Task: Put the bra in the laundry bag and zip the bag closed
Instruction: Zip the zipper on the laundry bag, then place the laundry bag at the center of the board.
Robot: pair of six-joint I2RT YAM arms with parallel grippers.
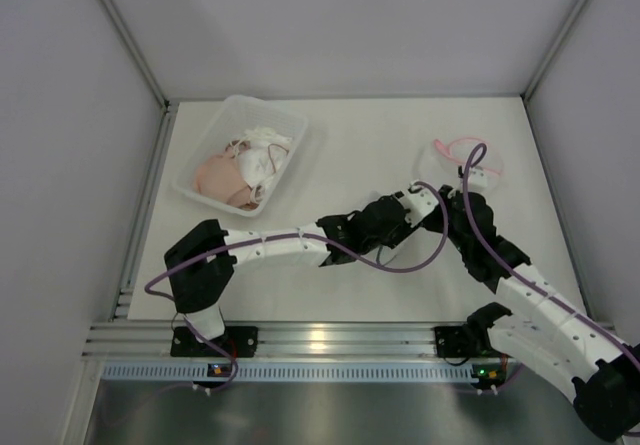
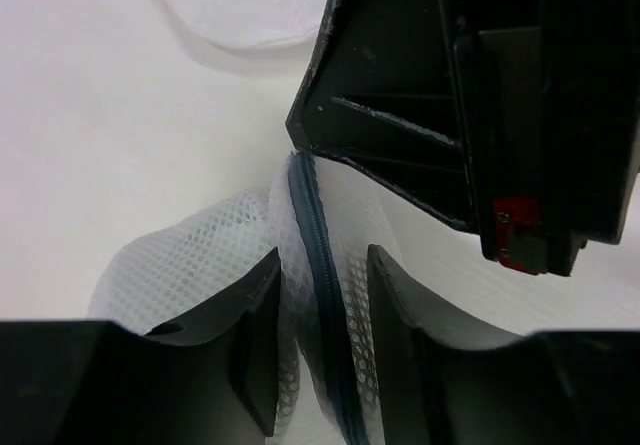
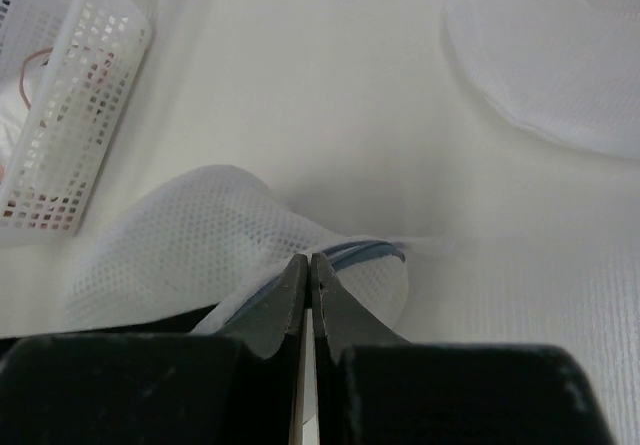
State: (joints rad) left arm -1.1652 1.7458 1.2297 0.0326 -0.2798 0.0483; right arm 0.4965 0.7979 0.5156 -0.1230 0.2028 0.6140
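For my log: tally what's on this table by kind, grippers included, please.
Grippers: 2, the left gripper and the right gripper
White basket of garments: 1
Mesh laundry bag, gripped by the right gripper only: 1
Pink-strapped white item: 1
Total: 5; the garments inside the basket are too tangled to count.

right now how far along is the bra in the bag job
Done: unclear. I cannot tell whether a bra is inside the mesh bag; bras lie in the basket. In hand: the left claw is closing on the bag's fold around the zipper, and the right claw is pinched shut on the bag close by. Left: probably zipping it closed; how far the zipper has run is hidden.
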